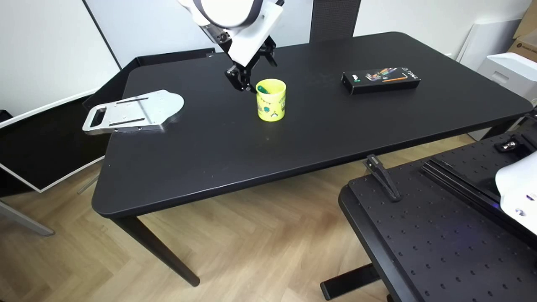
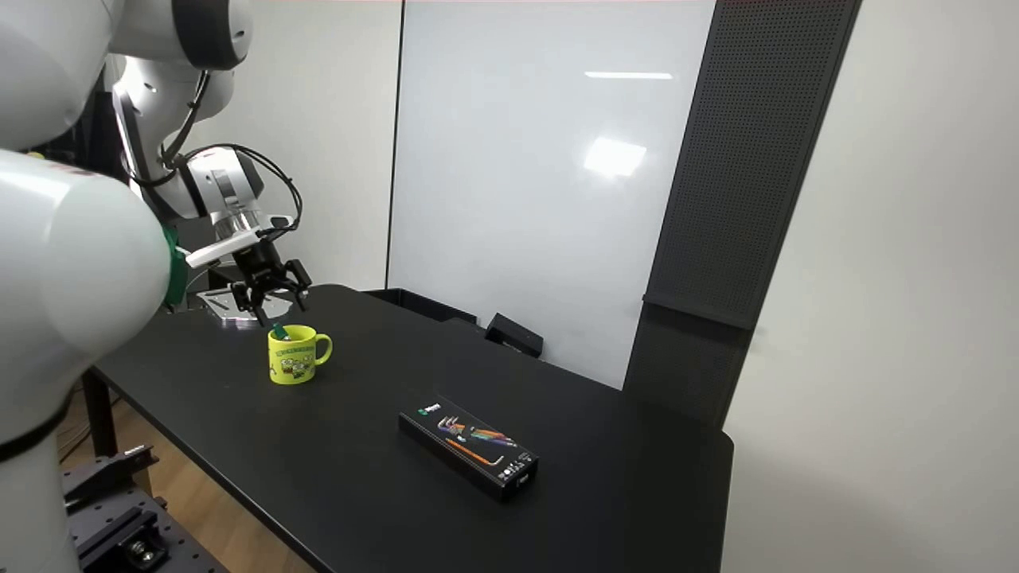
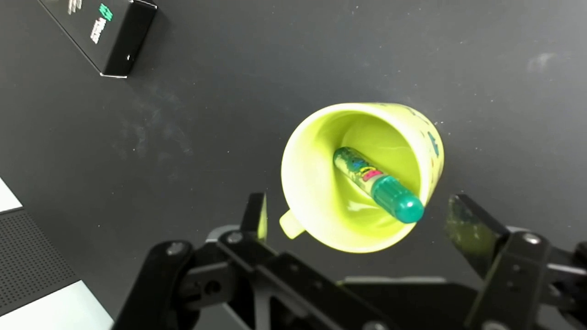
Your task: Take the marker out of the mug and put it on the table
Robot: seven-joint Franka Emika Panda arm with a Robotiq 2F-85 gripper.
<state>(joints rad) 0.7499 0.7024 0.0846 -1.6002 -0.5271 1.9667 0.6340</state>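
Likely pre-grasp: poised near mug (image 1: 271, 105) with fingers (image 3: 477, 231) spread apart, holding nothing. Next, probably: centre over marker (image 3: 373, 181), pinch capped end, lift out, lay on surface (image 1: 310, 117).

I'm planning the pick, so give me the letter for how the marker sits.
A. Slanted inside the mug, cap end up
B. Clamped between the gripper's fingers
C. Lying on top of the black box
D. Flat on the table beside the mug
A: the wrist view shows the marker slanting inside the mug, its green cap uppermost.
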